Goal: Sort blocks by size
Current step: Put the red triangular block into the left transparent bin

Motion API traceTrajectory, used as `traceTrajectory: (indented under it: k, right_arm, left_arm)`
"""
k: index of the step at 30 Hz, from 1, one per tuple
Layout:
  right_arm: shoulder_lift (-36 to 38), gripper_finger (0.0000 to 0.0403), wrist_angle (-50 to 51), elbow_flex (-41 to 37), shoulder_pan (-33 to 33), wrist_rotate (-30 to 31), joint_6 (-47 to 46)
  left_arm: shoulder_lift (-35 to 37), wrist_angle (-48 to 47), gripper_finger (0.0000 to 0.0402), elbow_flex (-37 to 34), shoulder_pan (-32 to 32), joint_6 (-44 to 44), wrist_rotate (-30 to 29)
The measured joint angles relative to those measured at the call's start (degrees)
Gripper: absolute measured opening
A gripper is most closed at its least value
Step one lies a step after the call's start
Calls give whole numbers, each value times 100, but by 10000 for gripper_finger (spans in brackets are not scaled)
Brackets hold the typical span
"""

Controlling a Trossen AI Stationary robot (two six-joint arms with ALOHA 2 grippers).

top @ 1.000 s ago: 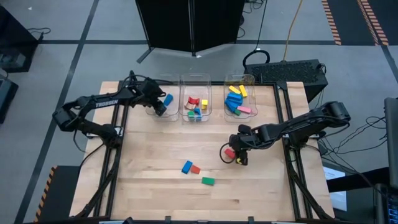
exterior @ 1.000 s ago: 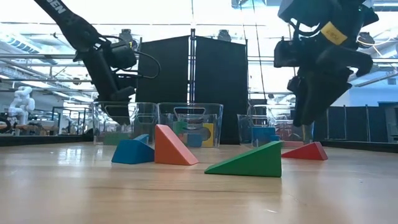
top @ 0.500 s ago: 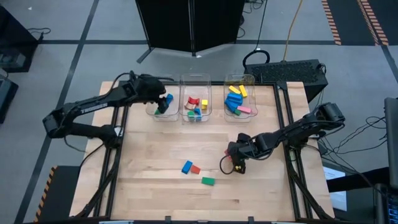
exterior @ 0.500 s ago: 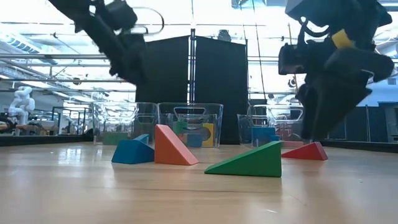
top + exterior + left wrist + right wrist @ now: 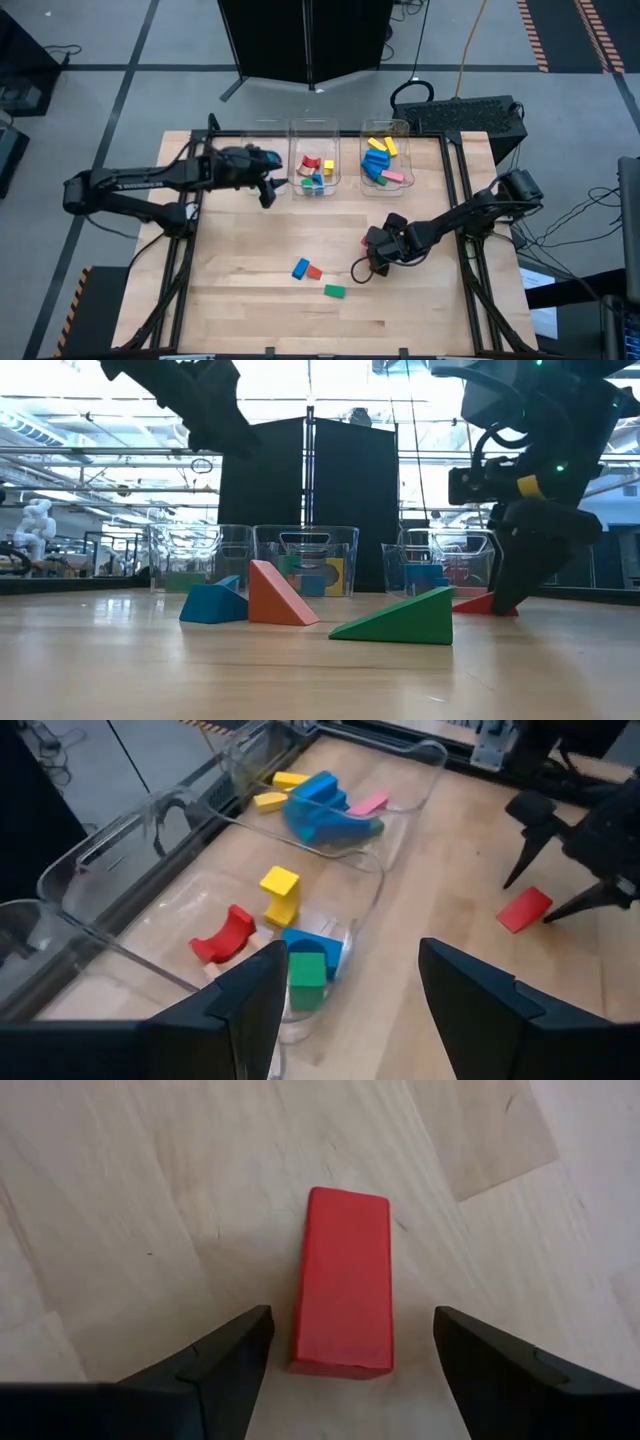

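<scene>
The worktop [image 5: 250,300] carried three clear bins [image 5: 314,170] along its far edge, holding sorted blocks [image 5: 378,160]. The right claw [image 5: 345,1370] stood released, low over a red block [image 5: 342,1283] lying flat between its fingers. The left claw [image 5: 345,995] hung released, empty, beside the middle bin. Three wedges [image 5: 312,278] lay loose mid-worktop.

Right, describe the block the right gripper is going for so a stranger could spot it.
Start at the wooden table, then find the right gripper low over its right half. Between its open fingers lies a red wedge block, alone, well apart from the blue, orange and green wedges clustered nearer the table's front.
</scene>
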State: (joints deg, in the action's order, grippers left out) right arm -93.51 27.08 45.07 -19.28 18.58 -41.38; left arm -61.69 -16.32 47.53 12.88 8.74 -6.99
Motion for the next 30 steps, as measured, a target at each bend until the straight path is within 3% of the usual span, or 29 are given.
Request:
traceTrajectory:
  k: [7, 16, 26, 30]
  right_arm:
    - [-80, 237, -39, 12, 0, -26, 8]
    - [-18, 115, -305, -14, 10, 102, 360]
    - [50, 119, -1144, -14, 10, 56, 956]
    - [133, 122, -1587, -14, 45, -234, 1233]
  left_arm:
    - [-261, 588, 228, -245, -924, 154, -720]
    - [-1234, 1969, 228, -557, -1664, 241, -751]
    - [-2352, 3234, 228, -560, -2269, -1265, -751]
    - [-2584, 3583, 228, -532, -2519, -1912, -751]
